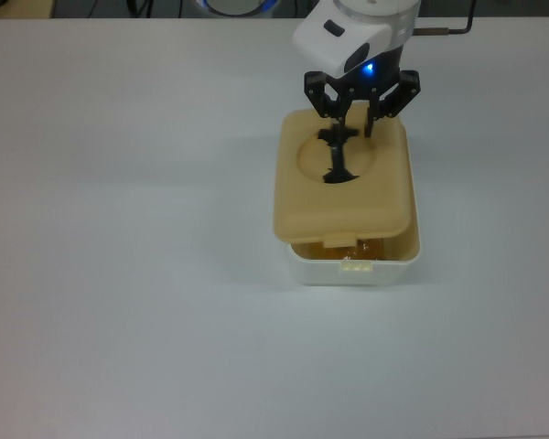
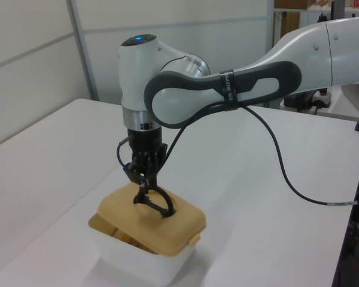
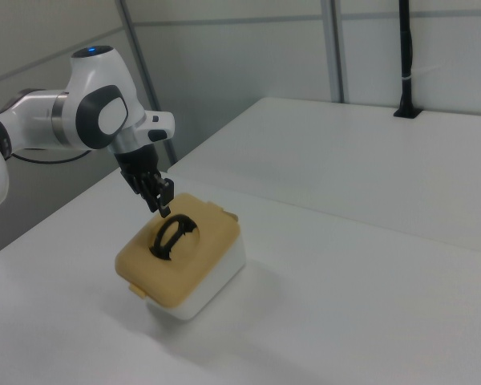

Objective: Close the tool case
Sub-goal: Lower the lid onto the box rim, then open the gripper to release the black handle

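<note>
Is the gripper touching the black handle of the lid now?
Cannot tell: in the top view the gripper overlaps the black handle, but neither contact nor a gap shows plainly.

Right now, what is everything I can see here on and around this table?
Table: one, white, under everything.
Tub: one, white, near the top view's right, holding something yellowish.
Lid: one, tan, lying on the tub, shifted so the tub's near edge shows.
Handle: one, black, in the lid's round recess.
Cable: one, black, hanging from the arm.
Arm: one, white and dark grey, above the tub.
End effector: one, black, open, just above the handle.
</note>
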